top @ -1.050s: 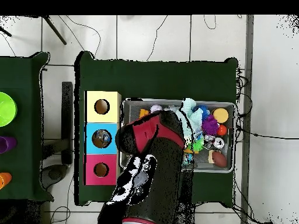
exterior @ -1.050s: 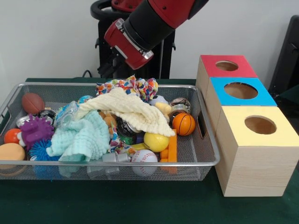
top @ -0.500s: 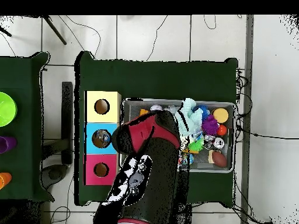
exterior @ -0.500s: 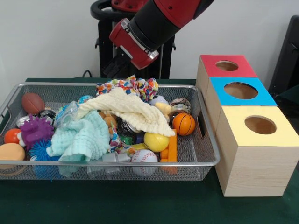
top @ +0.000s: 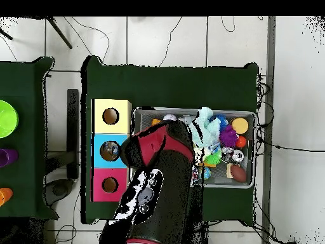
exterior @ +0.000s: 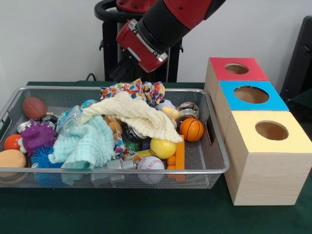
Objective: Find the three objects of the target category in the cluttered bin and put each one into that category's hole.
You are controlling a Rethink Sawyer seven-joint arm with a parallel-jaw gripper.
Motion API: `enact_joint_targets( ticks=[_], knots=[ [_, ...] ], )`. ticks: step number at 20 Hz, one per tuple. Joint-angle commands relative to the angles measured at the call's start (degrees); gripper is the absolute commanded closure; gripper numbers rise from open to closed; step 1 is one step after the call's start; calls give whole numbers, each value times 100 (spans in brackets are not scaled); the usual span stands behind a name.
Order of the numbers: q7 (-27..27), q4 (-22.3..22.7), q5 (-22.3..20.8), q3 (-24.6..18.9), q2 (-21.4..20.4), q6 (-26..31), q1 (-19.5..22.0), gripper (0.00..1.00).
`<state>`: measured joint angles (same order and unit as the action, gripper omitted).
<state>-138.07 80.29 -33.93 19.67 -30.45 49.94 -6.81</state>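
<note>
Cream cloth [exterior: 136,116] buries bin [exterior: 214,146] toys.

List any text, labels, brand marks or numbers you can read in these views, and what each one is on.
None can be read.
The arm carries a black and white pattern in the overhead view, too blurred to read as letters.
The red box, blue box and yellow box show plain coloured tops with holes, no labels.
The toys in the wire bin show no legible print.
</note>
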Motion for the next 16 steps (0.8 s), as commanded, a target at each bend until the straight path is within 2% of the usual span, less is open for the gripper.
enact_joint_targets(
  ticks=[1, 4, 5, 16],
  knots=[
    [773, 409, -172, -540, 99, 181, -24, 100],
    [786, 399, -202, -531, 104, 148, -26, 100],
    [790, 413, -208, -529, 100, 125, -23, 0],
    [770, 443, -277, -509, 134, -47, 29, 0]
  ],
)
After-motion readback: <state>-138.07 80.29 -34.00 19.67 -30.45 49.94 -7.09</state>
